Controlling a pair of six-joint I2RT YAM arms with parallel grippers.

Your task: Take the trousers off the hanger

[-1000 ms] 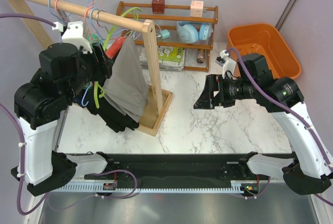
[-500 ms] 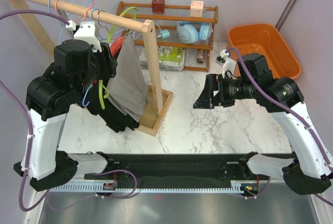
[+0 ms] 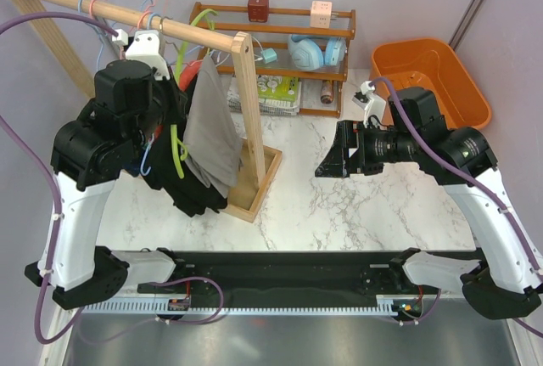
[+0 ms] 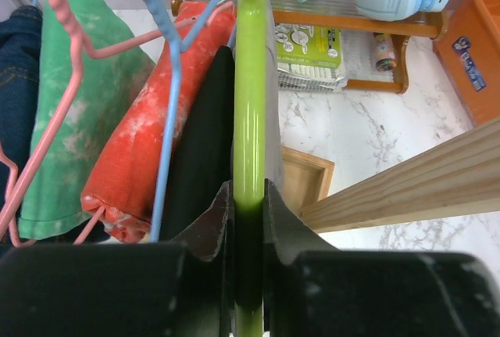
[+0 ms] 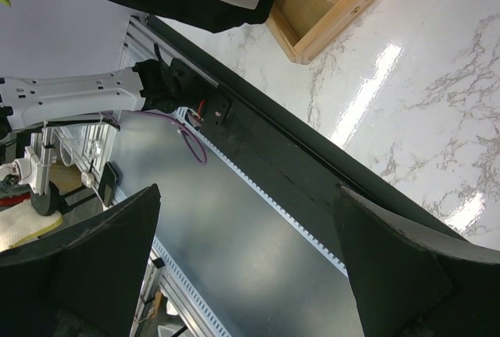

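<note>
At the upper left of the overhead view, the left gripper [image 4: 248,193] is clamped on the lime-green hanger [image 4: 250,79]. Seen from its wrist camera, the green bar runs straight up the middle of the frame, squeezed between the two black fingers with no gap on either side. The hanger's hook curves up by the wooden rail [image 3: 127,18]. The grey trousers [image 3: 212,132] hang just right of the gripper, draped in front of a black garment [image 3: 191,196]. A red garment [image 4: 144,141] hangs left of the bar. At centre right, the right gripper [image 5: 250,267] hovers above the marble table [image 3: 339,205], fingers spread wide around nothing, well apart from the trousers.
</note>
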